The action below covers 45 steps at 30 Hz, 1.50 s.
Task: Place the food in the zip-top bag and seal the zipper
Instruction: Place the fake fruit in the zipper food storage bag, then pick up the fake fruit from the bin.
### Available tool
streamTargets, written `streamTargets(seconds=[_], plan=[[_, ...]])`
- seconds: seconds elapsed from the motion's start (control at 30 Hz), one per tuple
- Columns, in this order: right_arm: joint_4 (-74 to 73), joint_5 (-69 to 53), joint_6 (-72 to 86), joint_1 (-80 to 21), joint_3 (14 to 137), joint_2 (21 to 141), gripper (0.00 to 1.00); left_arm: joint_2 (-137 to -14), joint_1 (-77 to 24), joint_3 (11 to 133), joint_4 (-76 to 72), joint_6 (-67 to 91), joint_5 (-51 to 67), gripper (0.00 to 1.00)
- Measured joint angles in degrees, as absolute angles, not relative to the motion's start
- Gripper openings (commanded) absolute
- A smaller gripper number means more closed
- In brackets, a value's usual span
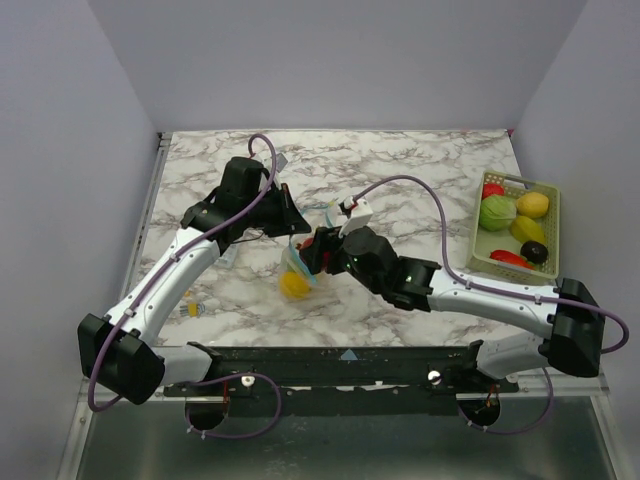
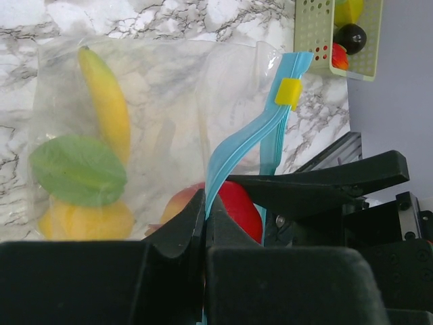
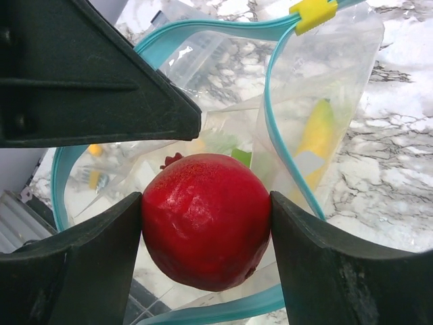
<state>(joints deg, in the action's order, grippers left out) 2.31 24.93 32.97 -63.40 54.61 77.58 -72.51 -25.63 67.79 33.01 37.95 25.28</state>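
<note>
The clear zip-top bag (image 1: 296, 272) is held up mid-table with its mouth open. My left gripper (image 2: 204, 210) is shut on the teal-blue zipper strip (image 2: 237, 156), which carries a yellow slider (image 2: 289, 93). Inside the bag are a yellow banana (image 2: 108, 101), a green leaf (image 2: 78, 169) and a yellow fruit (image 2: 88, 220). My right gripper (image 3: 206, 220) has a red pomegranate (image 3: 203, 203) between its open fingers in the bag's open mouth, ringed by the zipper (image 3: 284, 135). In the top view the right gripper (image 1: 318, 252) meets the left gripper (image 1: 298, 228) at the bag.
A yellow-green mesh basket (image 1: 553, 215) stands at the right edge of the table. It holds a green fruit (image 1: 497, 212), a yellow fruit (image 1: 533, 205), red pieces and a dark fruit. A small packet (image 1: 193, 309) lies near the left front edge.
</note>
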Motion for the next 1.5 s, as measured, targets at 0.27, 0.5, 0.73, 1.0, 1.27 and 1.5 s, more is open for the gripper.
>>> streamTargets(seconds=[0.27,0.5,0.73,1.0,1.27,1.5], plan=[[-5.89,24.29,33.54,-63.44,60.49,77.58,0.82,-72.64,-25.63,67.81,33.76,36.88,25.06,0.00],[-10.85,23.86,33.58,-63.44,65.78,77.47,0.79,-73.23,-25.63,67.92,34.74,35.81,24.77,0.00],[-20.29,28.56,33.61,-63.40,72.62,75.72,0.69,-73.21,-25.63,70.96,38.68,31.51,19.57,0.00],[-27.83,30.61,36.18,-47.88,68.47,65.28,0.69,-70.76,-25.63,73.71,43.64,27.29,6.98,0.00],[-32.34,24.71,37.08,-19.00,61.45,63.94,0.70,-68.97,-26.52,77.56,45.95,25.69,0.16,0.00],[-32.80,24.73,36.34,-6.35,61.36,71.64,0.75,-81.54,-27.94,73.01,38.89,29.12,13.69,0.00]])
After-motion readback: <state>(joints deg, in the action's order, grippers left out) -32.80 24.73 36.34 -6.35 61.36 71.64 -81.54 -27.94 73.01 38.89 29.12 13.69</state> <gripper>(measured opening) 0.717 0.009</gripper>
